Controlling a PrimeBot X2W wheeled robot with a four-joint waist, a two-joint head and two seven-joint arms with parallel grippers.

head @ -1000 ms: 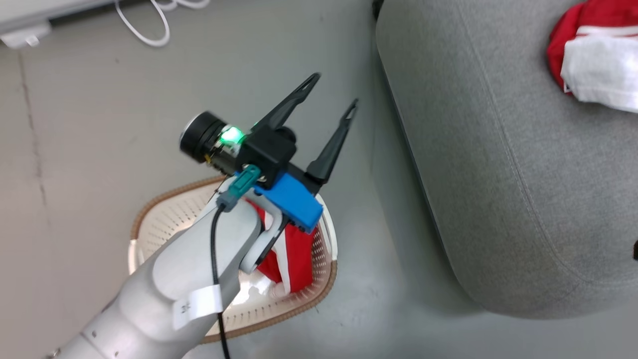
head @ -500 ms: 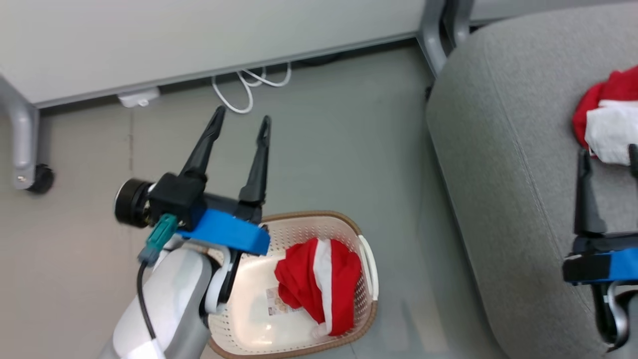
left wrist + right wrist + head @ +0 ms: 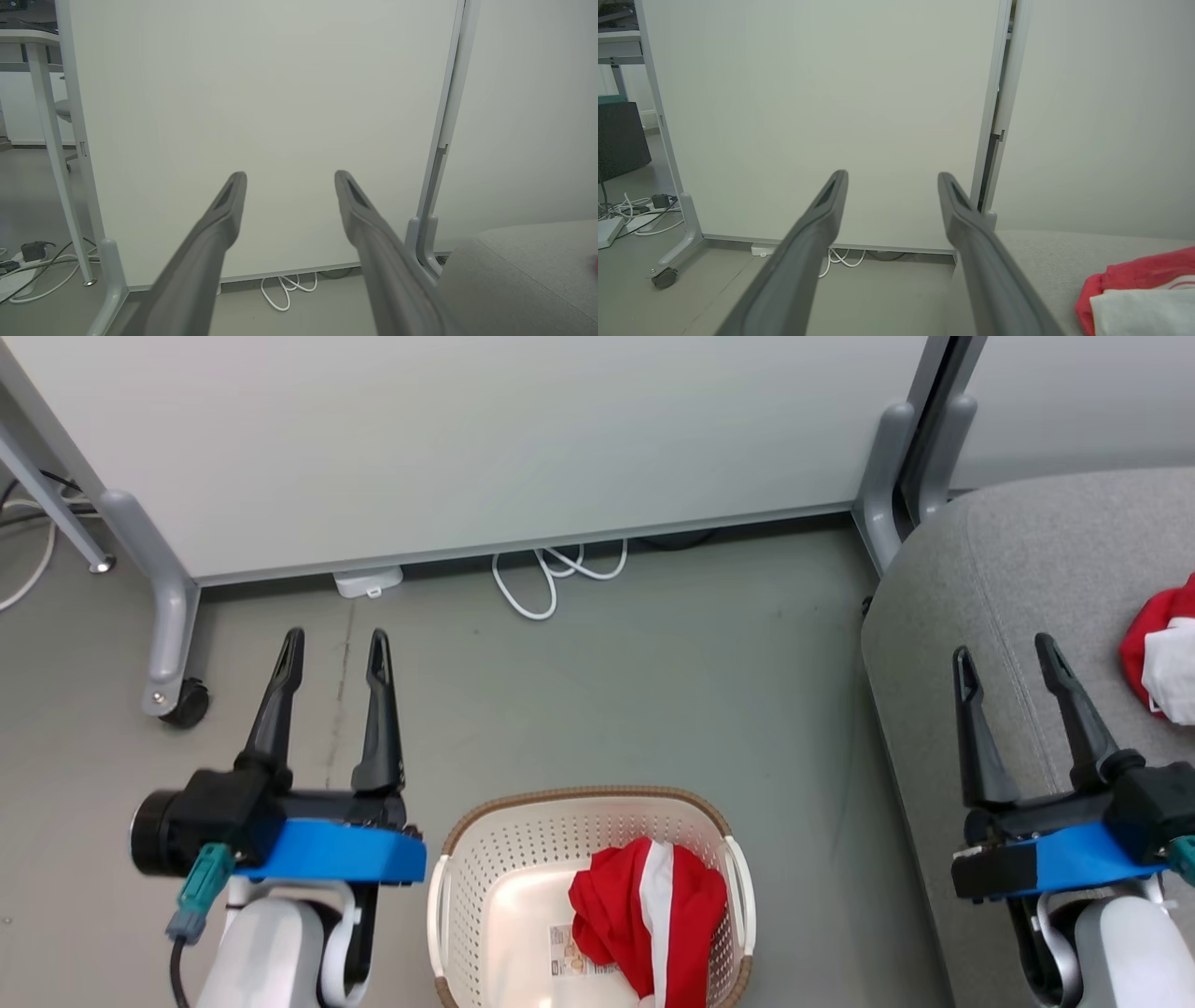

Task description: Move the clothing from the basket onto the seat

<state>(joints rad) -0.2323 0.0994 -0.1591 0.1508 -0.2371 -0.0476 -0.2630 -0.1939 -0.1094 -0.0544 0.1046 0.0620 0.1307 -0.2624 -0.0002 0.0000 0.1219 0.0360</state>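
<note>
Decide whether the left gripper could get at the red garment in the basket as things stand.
Probably yes: the left gripper is open beside the basket, and nothing covers the red garment.

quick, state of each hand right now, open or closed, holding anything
Left hand: open, holding nothing.
Right hand: open, holding nothing.
</note>
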